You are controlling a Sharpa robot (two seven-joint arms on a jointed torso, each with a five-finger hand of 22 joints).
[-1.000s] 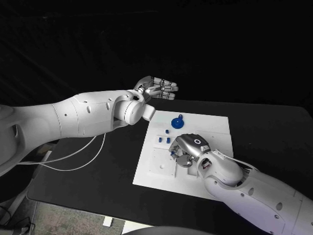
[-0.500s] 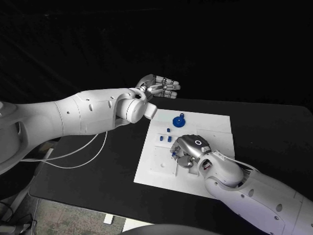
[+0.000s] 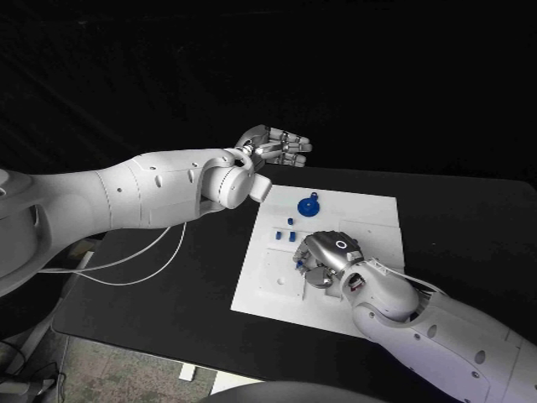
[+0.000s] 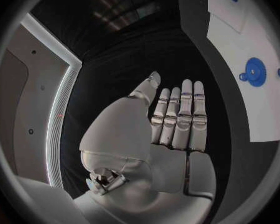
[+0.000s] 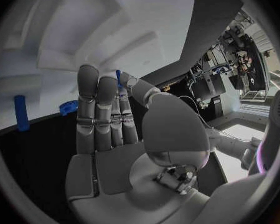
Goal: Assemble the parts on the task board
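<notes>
My right hand (image 3: 323,259) is resting low over the middle of the task board (image 3: 372,214), fingers held together and pinching a small blue part (image 5: 119,77) between thumb and fingertip; the right wrist view is showing this part upright at the fingertips. My left hand (image 3: 273,149) is hovering off the board at roughly its 11 o'clock, beyond the far edge, fingers straight and side by side, gripping nothing. The blue gear (image 3: 307,206) is lying on the board near its 12 o'clock end. Small blue pegs (image 3: 279,237) are standing at about 10 o'clock from my right hand. The board is sitting flat on the black surface (image 3: 474,227).
</notes>
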